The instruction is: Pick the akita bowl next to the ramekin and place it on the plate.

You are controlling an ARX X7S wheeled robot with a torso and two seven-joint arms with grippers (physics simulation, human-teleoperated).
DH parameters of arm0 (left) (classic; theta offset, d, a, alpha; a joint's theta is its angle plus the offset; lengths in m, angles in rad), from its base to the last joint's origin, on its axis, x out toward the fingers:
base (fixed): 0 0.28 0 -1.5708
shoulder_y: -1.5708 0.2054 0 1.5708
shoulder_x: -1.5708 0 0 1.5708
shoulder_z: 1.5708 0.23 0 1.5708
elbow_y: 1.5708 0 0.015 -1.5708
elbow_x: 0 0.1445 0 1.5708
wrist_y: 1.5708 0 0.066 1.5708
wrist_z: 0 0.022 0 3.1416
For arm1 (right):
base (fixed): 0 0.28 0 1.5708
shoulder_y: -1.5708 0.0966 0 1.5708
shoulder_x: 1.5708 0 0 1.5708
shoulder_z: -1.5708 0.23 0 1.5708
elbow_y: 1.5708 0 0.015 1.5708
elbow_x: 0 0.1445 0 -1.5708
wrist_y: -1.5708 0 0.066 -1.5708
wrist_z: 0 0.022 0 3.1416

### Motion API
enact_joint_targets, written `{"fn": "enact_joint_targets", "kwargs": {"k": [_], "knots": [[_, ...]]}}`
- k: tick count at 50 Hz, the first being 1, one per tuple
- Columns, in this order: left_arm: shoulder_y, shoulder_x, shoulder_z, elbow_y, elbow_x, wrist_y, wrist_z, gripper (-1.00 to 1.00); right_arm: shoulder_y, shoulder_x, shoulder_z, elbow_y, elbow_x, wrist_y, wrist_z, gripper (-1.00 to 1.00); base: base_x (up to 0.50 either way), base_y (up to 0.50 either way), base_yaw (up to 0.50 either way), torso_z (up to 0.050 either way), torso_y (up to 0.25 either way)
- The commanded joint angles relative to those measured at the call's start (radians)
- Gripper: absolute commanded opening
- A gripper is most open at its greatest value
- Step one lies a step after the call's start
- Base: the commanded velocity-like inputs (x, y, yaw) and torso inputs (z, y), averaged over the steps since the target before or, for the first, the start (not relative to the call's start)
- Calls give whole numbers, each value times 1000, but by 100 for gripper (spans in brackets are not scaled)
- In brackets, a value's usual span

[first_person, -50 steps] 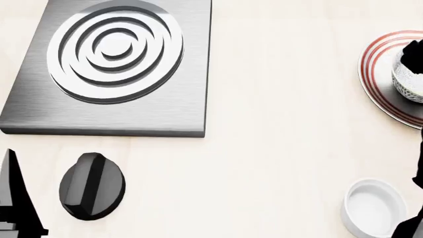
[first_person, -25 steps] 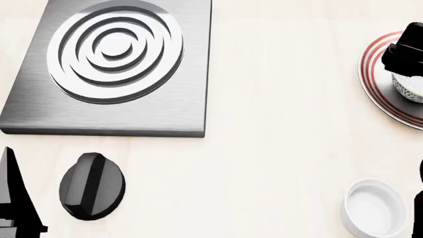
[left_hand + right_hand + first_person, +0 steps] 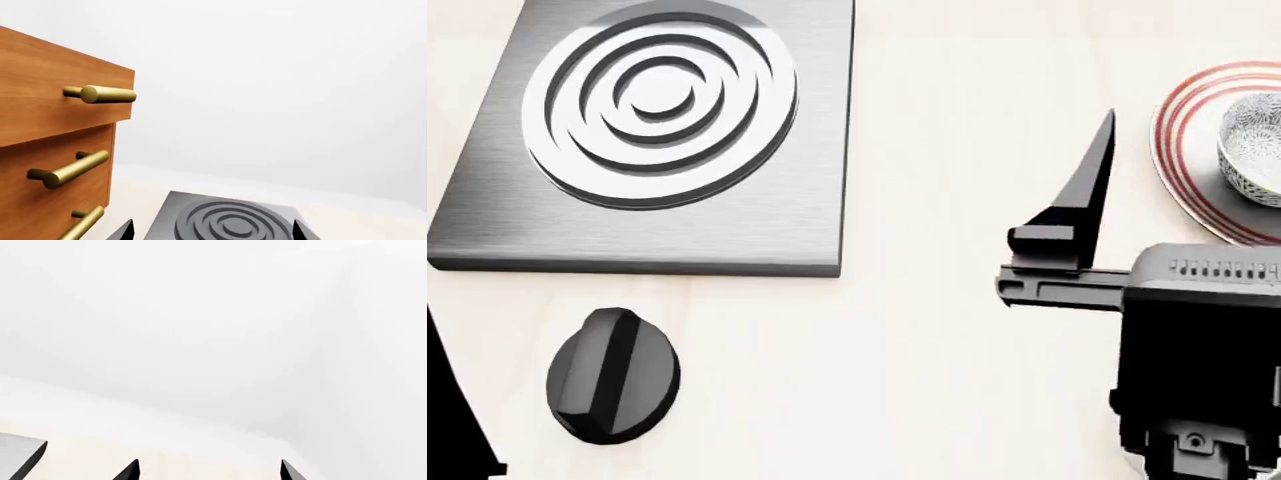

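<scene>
The akita bowl, dark patterned outside and pale inside, stands upright on the red-ringed plate at the right edge of the head view. My right gripper is open, with nothing between its widely spread tips. In the head view one of its fingers points up just left of the plate, apart from the bowl. The black wrist body covers the spot below, so the ramekin is hidden. My left gripper is open and empty, low at the near left.
A grey burner plate with raised rings lies at the far left, also in the left wrist view. A black oval knob sits in front of it. A wooden drawer unit with brass handles stands beside the left arm.
My right gripper has let go of the bowl and pulled back left and nearer, away from the plate. The bowl stays on the plate. The ramekin is now covered by the arm.
</scene>
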Motion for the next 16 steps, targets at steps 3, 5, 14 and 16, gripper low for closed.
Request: {"fn": "enact_joint_targets", "kwargs": {"k": [3,5,14,16], "knots": [[13,26,-15,25,8,9,26,100,-126,-10,-104,-97,-118,-108,31,100,0,0,0,0,0],[13,24,-32,40,11,20,17,100,-134,-3,-106,-91,-120,-120,32,100,0,0,0,0,0],[22,24,-30,19,28,50,25,100,-137,17,-162,-85,-184,-153,45,100,0,0,0,0,0],[21,25,-34,15,26,55,24,100,-138,11,-170,-64,-184,-159,49,100,0,0,0,0,0]]}}
